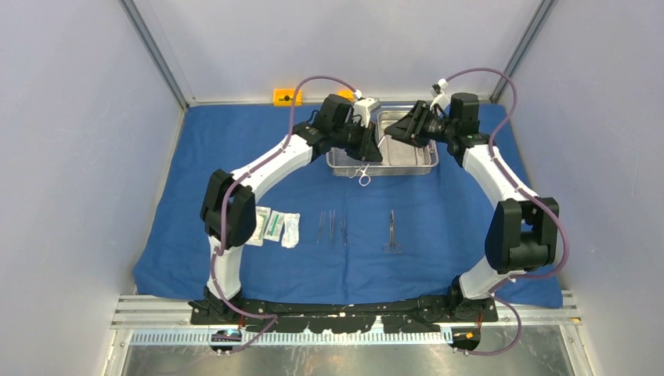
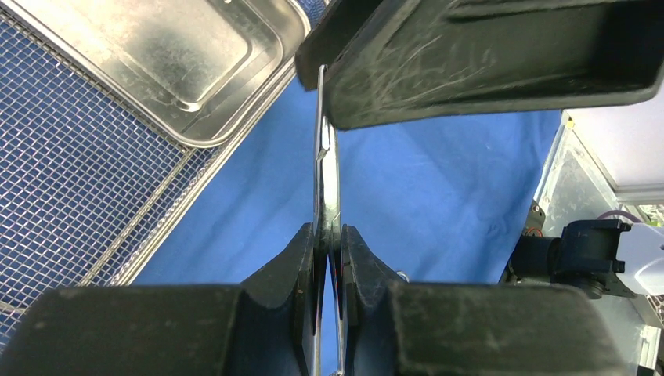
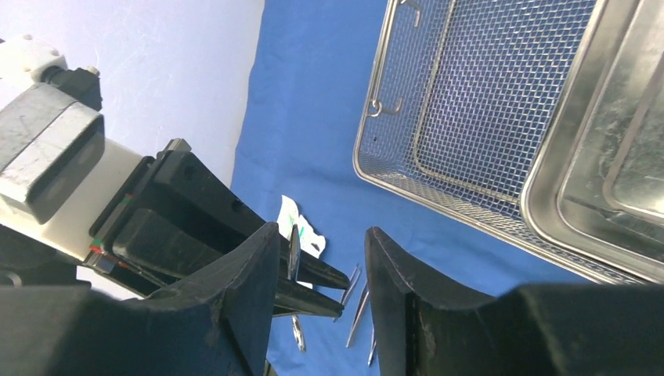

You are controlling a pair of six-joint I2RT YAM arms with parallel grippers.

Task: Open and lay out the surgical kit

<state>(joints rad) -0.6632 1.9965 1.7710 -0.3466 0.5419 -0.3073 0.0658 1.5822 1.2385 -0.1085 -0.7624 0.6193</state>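
Left arm (image 1: 266,160) and right arm (image 1: 489,168): white curved link shells with bulky black joint housings. A purple-grey cable (image 1: 319,77) runs along each arm and loops free near the wrist. Both bases are bolted to a black base rail (image 1: 344,317).

Left tool (image 2: 329,239) and right tool (image 3: 321,258): matte black wedge fingers, scuffed with pale scratches. The left wrist block (image 3: 47,149) is grey and white, with small red and green marks by the finger mounts.
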